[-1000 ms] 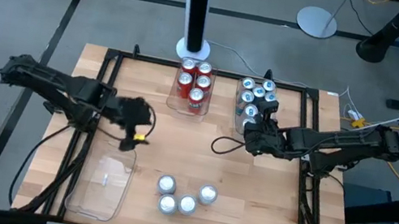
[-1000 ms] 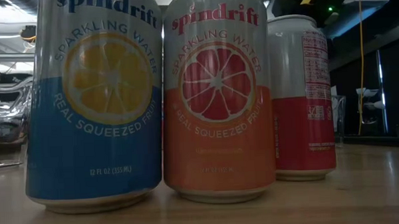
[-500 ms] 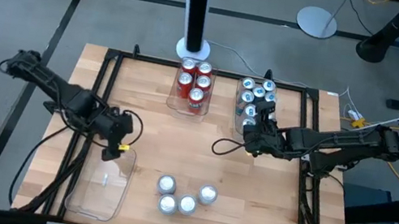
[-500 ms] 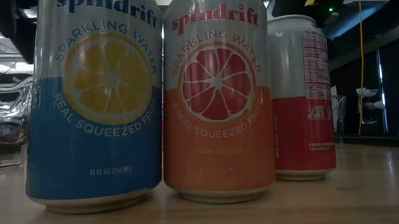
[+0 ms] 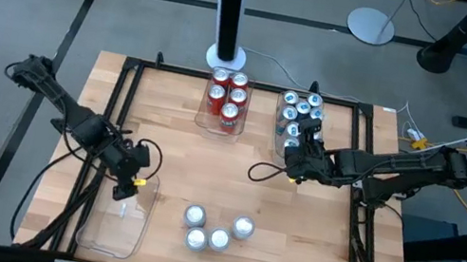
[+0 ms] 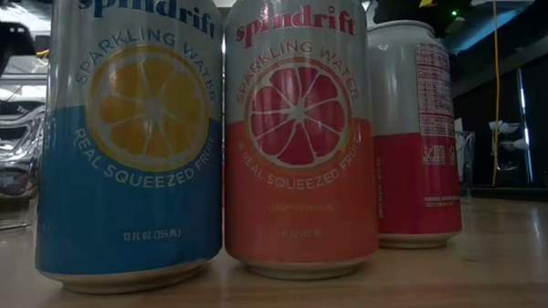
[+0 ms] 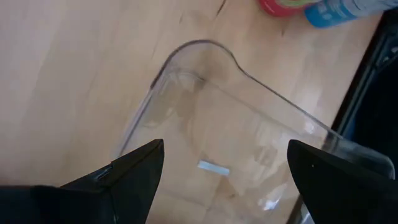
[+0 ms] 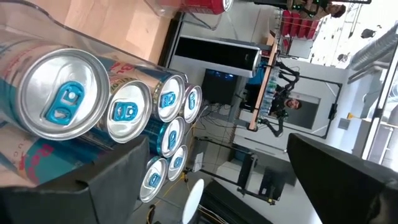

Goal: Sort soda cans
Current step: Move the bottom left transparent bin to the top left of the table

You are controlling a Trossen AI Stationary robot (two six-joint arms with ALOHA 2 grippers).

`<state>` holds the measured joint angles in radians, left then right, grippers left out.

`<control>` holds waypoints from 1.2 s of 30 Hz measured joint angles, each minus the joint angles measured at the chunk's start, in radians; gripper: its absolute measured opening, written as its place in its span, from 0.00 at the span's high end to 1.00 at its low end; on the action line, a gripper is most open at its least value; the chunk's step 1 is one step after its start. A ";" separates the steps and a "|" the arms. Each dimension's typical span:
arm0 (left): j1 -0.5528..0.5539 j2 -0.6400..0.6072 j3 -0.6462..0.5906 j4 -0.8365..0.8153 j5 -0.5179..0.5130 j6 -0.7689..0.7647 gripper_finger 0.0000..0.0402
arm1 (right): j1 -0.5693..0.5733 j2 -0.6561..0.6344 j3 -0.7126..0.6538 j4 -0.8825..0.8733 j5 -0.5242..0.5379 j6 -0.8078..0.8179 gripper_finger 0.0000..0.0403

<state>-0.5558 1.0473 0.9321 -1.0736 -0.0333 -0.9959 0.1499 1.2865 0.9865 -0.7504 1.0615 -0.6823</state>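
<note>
Several loose soda cans [image 5: 216, 230] stand upright on the wood near the table's front edge; the low view shows a blue one [image 6: 127, 141], an orange one [image 6: 296, 135] and a red one [image 6: 415, 131] close up. Red cans fill a clear tray [image 5: 226, 101] at the back, and blue-tabbed cans [image 8: 68, 102] fill the tray [image 5: 300, 114] to its right. My left gripper [image 5: 124, 191] [image 7: 224, 155] hangs open, pointing down over an empty clear tray [image 7: 186, 81]. My right gripper [image 5: 295, 153] [image 8: 217, 162] stands open at the near end of the blue cans' tray, holding nothing.
The empty clear tray [image 5: 116, 218] lies at the front left corner. A black frame [image 5: 128, 74] runs around the tabletop. A white post's base [image 5: 226, 55] stands behind the far edge. A black cable [image 5: 264, 167] loops on the wood beside my right gripper.
My left gripper has swung from the middle left of the table toward the near edge and the left, sinking a little and rolling about its axis, and now hangs over the empty tray. It stays open. The cans have not moved.
</note>
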 joint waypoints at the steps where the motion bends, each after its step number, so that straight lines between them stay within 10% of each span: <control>1: -0.010 0.000 -0.017 0.020 0.003 -0.019 0.18 | 0.000 0.000 0.000 0.000 0.000 0.001 0.06; 15: 0.000 0.001 -0.205 0.129 0.006 0.030 0.18 | 0.000 0.012 0.000 0.002 -0.001 0.003 0.06; 36: 0.234 0.001 -0.207 0.042 -0.453 0.454 0.18 | 0.000 0.012 0.000 0.017 0.000 -0.007 0.06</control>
<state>-0.3215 1.0481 0.7254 -1.0316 -0.4868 -0.5421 0.1501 1.2984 0.9863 -0.7334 1.0611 -0.6891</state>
